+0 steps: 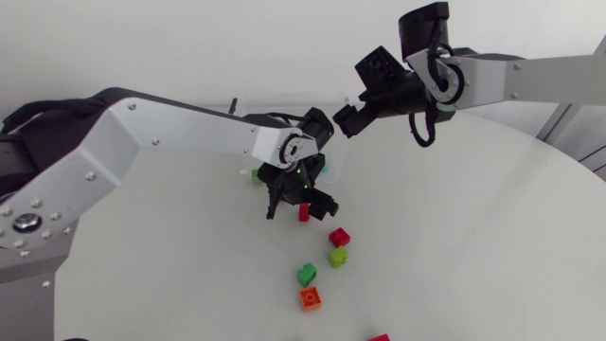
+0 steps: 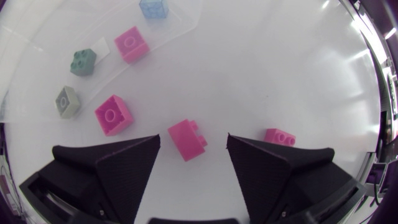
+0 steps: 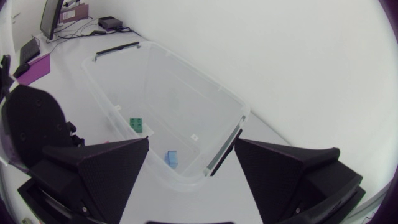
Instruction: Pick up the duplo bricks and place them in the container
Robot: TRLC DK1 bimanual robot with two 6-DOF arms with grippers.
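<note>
Status: early going, most bricks are still lying loose.

Left gripper (image 2: 193,135) is hanging low over the middle of the worktop (image 1: 473,237), fingers spread wide and straddling a red brick (image 1: 304,214). Neither finger is touching it, so nothing is being held. I'm reading this as the approach to a grasp, closing not yet done.

Right gripper (image 3: 192,140) is hovering above one end of the container (image 3: 199,79), fingers apart, carrying nothing.

The container is sitting toward the worktop's far edge, behind the left arm. A green brick (image 3: 138,124) and a blue brick (image 3: 172,158) are lying inside. The left wrist view is also showing a pink brick (image 2: 130,43) between those two, looking like it's inside. A second pink brick (image 2: 113,114) and a grey-green brick (image 2: 66,101) are lying right at the container wall, and I can't tell if they're inside or outside.

Still waiting mid-worktop, besides the straddled one:
- second red brick (image 1: 339,237), with a lime brick (image 1: 338,257) just beside it
- loose green brick (image 1: 306,275), with an orange brick (image 1: 311,298) just beside it
- third red brick (image 1: 380,337), lying furthest from the container

I'm judging two or three placed and at least six picks remaining.
</note>
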